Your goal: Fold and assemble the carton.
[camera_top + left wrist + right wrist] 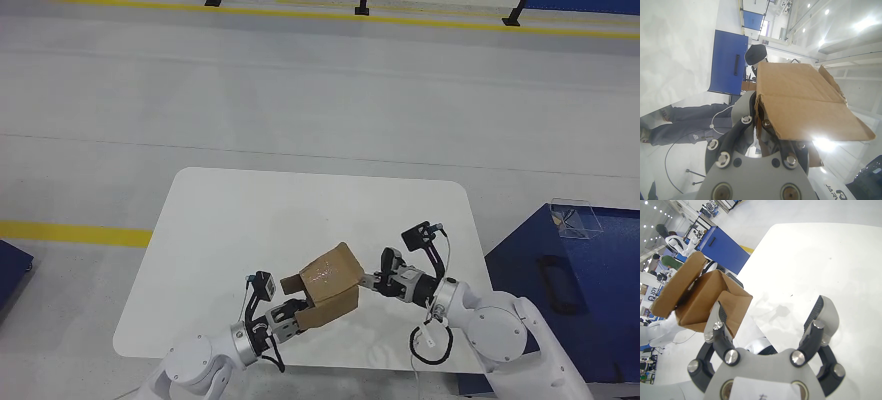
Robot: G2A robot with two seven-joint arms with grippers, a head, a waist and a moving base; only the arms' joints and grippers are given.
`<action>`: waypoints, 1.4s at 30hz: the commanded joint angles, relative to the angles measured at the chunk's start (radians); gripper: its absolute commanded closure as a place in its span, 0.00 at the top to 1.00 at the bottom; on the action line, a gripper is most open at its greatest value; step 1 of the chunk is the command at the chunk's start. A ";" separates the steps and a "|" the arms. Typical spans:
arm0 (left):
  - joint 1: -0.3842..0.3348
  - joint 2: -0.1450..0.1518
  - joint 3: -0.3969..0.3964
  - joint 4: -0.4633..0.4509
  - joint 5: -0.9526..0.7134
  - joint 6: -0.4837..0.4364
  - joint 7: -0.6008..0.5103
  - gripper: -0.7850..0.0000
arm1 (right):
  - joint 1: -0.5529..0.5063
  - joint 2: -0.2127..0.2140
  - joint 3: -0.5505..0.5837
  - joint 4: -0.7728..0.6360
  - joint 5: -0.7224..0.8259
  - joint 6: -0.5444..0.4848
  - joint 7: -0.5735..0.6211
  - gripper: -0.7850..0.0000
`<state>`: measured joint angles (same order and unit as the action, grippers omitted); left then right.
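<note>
Carton [328, 285] count: one, brown and partly formed, held tilted above the desk [300, 210] near its front edge, with one flap [677, 289] standing loose. The fingers of the left gripper [758, 115] are clamped on a lower wall edge. The fingers of the right gripper [770, 311] are spread wide with nothing between them. The carton lies outside that gap, against or just beside one finger [720, 313]. Grippers counted: two, one at either side of the carton. A sideways shift of the right arm is judged necessary before any flap can be pinched.
</note>
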<state>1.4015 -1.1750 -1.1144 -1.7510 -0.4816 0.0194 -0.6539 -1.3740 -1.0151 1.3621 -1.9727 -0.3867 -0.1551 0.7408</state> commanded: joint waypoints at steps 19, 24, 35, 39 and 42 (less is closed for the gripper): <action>-0.003 0.000 0.007 -0.018 0.023 0.013 0.005 0.00 | 0.024 -0.001 -0.028 -0.010 -0.039 0.043 0.029 1.00; 0.006 0.001 0.006 -0.026 0.028 0.012 0.002 0.00 | 0.014 0.000 -0.022 -0.009 -0.030 0.042 0.031 1.00; 0.025 0.001 0.012 -0.033 0.032 -0.001 0.008 0.00 | -0.004 -0.001 -0.023 -0.004 -0.021 0.029 -0.012 1.00; 0.032 0.001 0.010 -0.033 0.018 -0.009 0.007 0.00 | -0.034 0.003 0.029 -0.005 0.010 0.018 -0.029 1.00; 0.034 0.001 0.010 -0.030 0.015 -0.013 0.006 0.00 | -0.057 0.008 0.065 0.011 0.031 0.018 -0.014 1.00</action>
<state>1.4350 -1.1740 -1.1050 -1.7818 -0.4666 0.0079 -0.6477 -1.4252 -1.0086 1.4175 -1.9685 -0.3622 -0.1377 0.7198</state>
